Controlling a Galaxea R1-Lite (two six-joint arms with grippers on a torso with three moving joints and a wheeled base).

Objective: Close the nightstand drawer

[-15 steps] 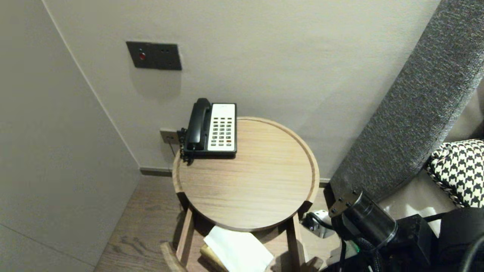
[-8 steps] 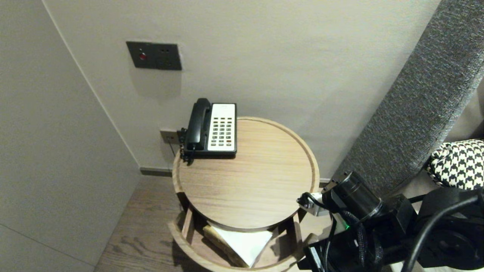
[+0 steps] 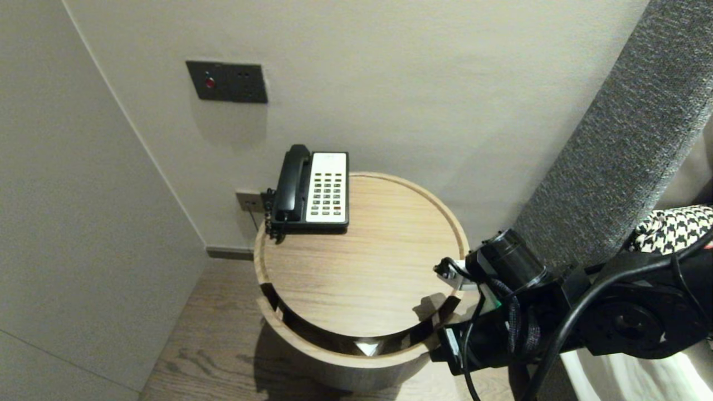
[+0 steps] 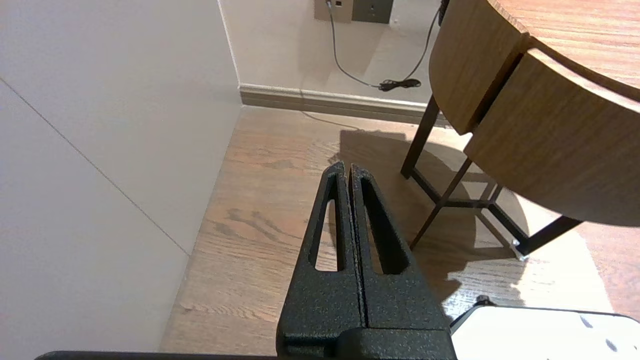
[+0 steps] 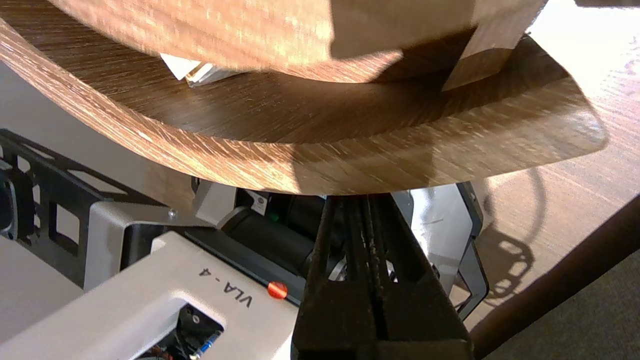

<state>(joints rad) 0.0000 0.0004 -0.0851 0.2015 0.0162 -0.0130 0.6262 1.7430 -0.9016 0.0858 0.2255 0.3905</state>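
The left gripper (image 4: 346,170) hung parked above the floor (image 4: 260,210), fingers together. The right gripper (image 5: 357,199), fingers pressed together, had its tips at the curved front of the drawer (image 5: 300,165). The drawer was slightly ajar, its long arc lying crosswise and its front facing the robot. Beyond it, a telephone (image 3: 312,189) sat on the round table (image 3: 379,278).

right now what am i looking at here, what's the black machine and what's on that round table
It's a two-armed robot. One picture comes from a camera on its head, the others from cameras on each wrist. On the round table stands a black-and-white telephone. Beneath the top, a curved drawer sticks out a little, with white paper inside. The right gripper, shut and empty, has its tips at the drawer's front. The left gripper, shut and empty too, hangs over the floor beside the table.
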